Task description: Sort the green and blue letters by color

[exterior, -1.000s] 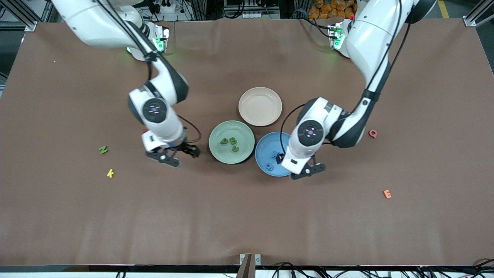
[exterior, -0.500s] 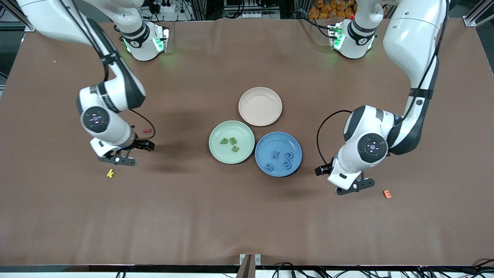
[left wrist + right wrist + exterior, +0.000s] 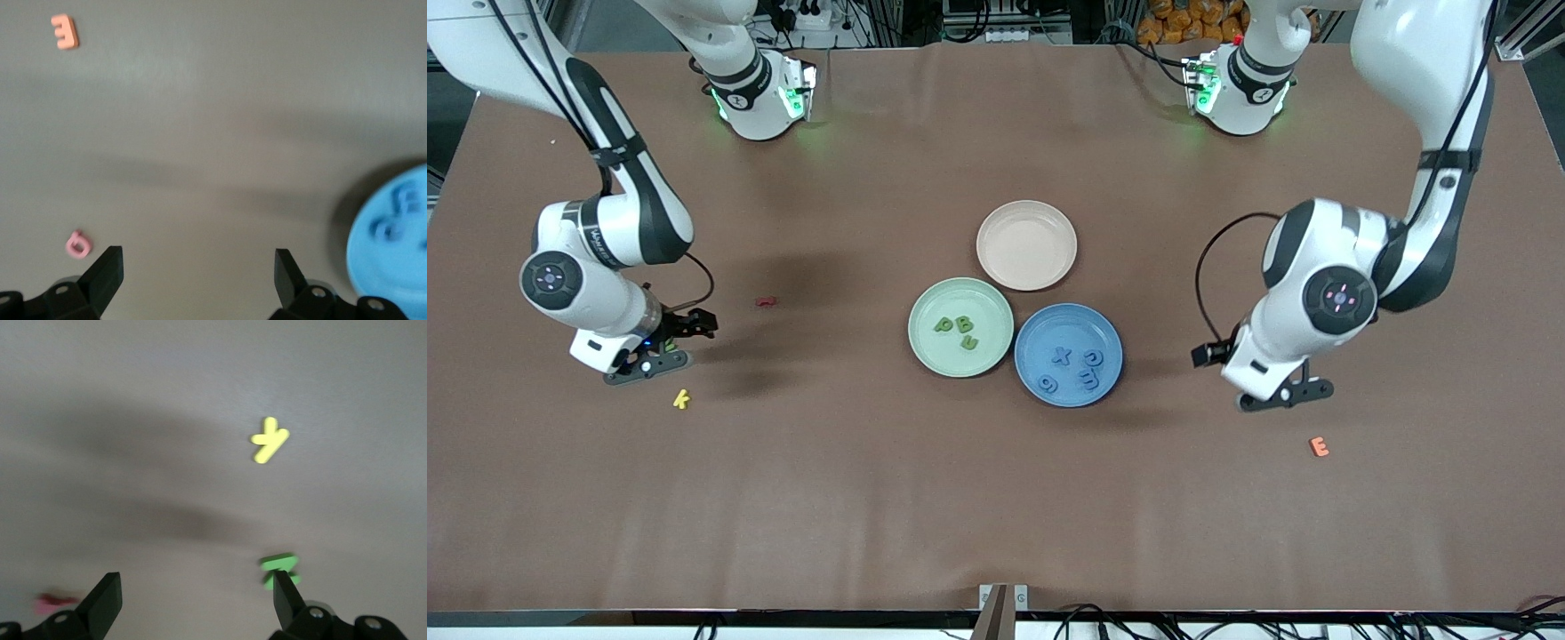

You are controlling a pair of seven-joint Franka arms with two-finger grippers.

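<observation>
The green plate (image 3: 925,351) holds three green letters (image 3: 963,325). In the blue plate (image 3: 1110,342) lie several blue letters (image 3: 1060,356); that plate (image 3: 363,233) also shows in the left wrist view. A fourth green letter, the N (image 3: 280,563), lies on the table toward the right arm's end. My right gripper (image 3: 671,345) (image 3: 195,590) hangs open over it, and one finger covers part of it. My left gripper (image 3: 1249,378) (image 3: 197,267) is open and empty over bare table beside the blue plate, toward the left arm's end.
An empty beige plate (image 3: 1026,213) stands farther from the front camera than the two colored plates. A yellow k (image 3: 681,399) (image 3: 270,440) and a red letter (image 3: 765,301) lie near the right gripper. An orange E (image 3: 1319,447) (image 3: 65,31) and a pink letter (image 3: 78,245) lie near the left gripper.
Both arms have swung outward from the plates, the right gripper to over the green N, the left gripper toward the left arm's end. Both stayed open and empty.
</observation>
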